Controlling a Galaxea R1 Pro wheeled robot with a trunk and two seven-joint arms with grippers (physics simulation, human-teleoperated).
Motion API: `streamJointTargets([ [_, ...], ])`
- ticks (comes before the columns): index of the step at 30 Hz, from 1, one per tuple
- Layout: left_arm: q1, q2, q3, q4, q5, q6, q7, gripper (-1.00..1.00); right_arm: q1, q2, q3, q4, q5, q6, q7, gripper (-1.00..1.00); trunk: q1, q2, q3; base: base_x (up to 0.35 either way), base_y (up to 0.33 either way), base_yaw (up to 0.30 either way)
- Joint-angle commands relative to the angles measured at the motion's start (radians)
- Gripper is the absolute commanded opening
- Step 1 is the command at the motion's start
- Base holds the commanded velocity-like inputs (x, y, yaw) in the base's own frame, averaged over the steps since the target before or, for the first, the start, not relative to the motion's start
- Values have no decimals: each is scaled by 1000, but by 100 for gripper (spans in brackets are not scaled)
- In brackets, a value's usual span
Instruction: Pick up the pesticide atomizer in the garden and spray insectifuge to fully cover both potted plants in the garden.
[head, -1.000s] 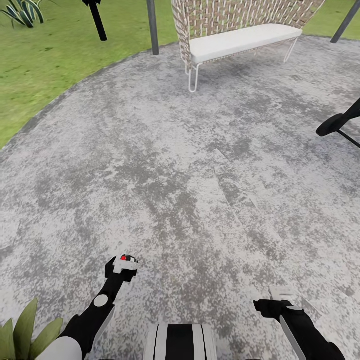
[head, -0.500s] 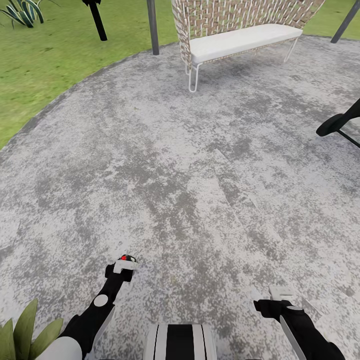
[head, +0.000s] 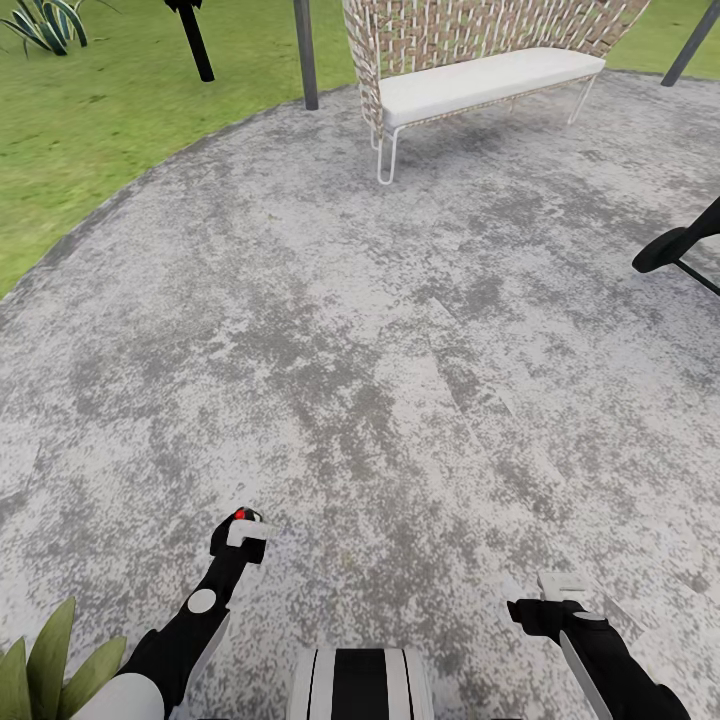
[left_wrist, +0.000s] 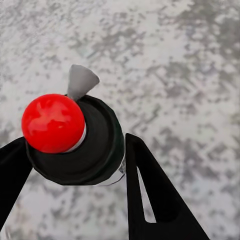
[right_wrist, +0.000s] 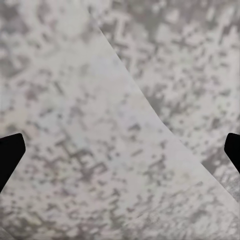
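Grey speckled gravel patio stretches out ahead, lawn curving round its far left edge. Down at the left gripper, the two black fingers are clamped on either side of the pesticide atomizer; its dark cap, red knob and pale grey nozzle point away over the gravel. In the head view that same hand has stayed in place over the last second as its fingers closed on the atomizer, the red knob shifting with them, while the camera has held steady. Over on the right gripper, fingers spread wide with only gravel between them in the wrist view: nothing held. Further out, a woven bench sits at the far side, and pointed green leaves poke in at the near left corner. That looks like one of the potted plants, and the bottle has just been gripped, with the arm holding still. Spraying has yet to begin, I'd say.
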Motion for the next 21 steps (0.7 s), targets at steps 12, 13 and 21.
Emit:
streamJointTargets([
  [12, 0, 0, -4, -1, -11, -3, 9, -100, 0, 0, -1, -1, -6, 5, 1, 100, -1, 0, 7, 0, 0, 0],
  [13, 0, -1, -5, -1, -11, -3, 9, -100, 0, 0, -1, -1, -6, 5, 1, 100, -2, 0, 11, 0, 0, 0],
  [21, 0, -1, -6, -1, -9, -3, 9, -100, 0, 0, -1, -1, -6, 5, 1, 100, -5, 2, 42, 0, 0, 0],
])
